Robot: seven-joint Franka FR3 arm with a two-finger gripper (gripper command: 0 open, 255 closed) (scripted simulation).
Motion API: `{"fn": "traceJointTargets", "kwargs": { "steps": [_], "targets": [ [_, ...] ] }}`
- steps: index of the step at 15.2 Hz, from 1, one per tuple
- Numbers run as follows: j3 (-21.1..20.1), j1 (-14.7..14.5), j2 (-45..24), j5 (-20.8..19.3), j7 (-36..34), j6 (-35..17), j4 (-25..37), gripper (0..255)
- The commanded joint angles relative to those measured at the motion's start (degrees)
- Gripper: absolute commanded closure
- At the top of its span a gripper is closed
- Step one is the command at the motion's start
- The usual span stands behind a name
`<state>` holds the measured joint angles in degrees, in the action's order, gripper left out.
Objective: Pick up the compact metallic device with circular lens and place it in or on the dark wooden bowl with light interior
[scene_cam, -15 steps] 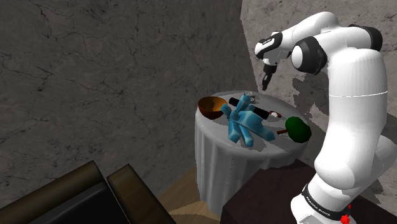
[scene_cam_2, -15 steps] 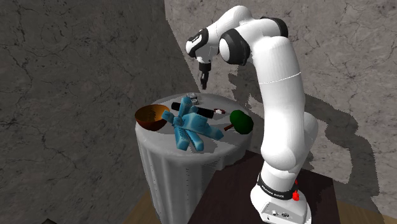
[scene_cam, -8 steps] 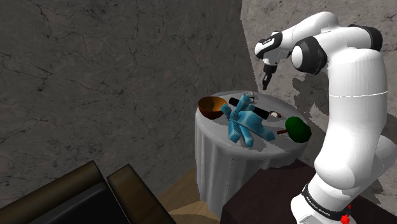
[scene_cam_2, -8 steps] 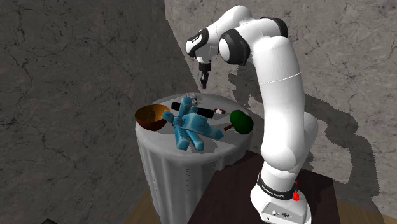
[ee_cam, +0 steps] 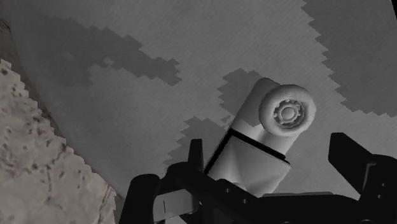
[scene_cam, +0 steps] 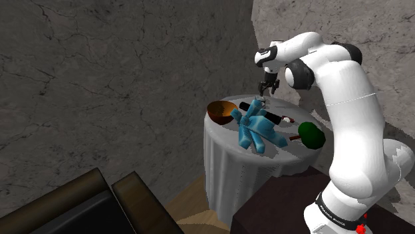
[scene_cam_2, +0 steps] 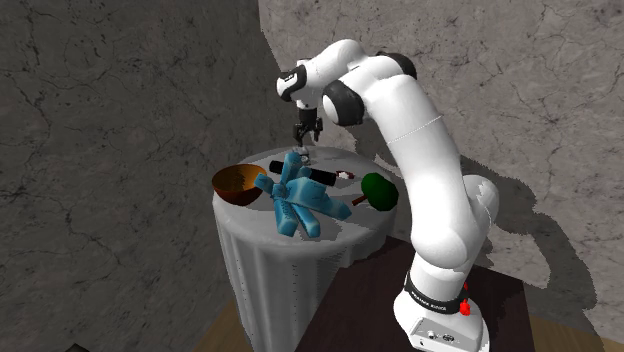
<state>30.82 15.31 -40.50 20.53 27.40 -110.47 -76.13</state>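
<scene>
Over by the wall-side edge of the desk (scene_cam: 225, 163), the end effector (scene_cam: 265, 92) hangs just above the little grey lens device (ee_cam: 254, 153), fingers spread either side and not touching, presumably lined up to clamp it before heading to the brown bowl (scene_cam: 217, 112).

Obstacles: the blue toy (scene_cam: 255, 130) sprawls mid-surface (scene_cam: 223, 133), with the bowl (scene_cam: 218, 112) and the green object (scene_cam: 310, 134) flanking it and a black stick (scene_cam: 269, 117) lying against it. Free room: bare cloth behind the toy, around the device (ee_cam: 262, 143).
</scene>
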Motion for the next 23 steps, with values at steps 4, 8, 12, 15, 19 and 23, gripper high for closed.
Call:
{"fn": "traceJointTargets", "kwargs": {
  "steps": [4, 8, 12, 15, 19, 23],
  "targets": [
    [0.79, 1.18, -8.26, 3.80, -16.79, 2.15, 8.85, 0],
    [0.41, 1.08, -9.29, 4.31, -16.41, -0.16, 7.44, 0],
    [0.25, 1.07, -9.74, 4.52, -16.27, -1.03, 6.97, 0],
    [0.24, 1.07, -9.74, 4.52, -16.27, -1.03, 6.98, 0],
    [0.24, 1.07, -9.74, 4.52, -16.27, -1.03, 6.98, 255],
    [0.21, 1.11, -9.86, 4.56, -16.27, -1.08, 7.05, 255]
  ]
}}
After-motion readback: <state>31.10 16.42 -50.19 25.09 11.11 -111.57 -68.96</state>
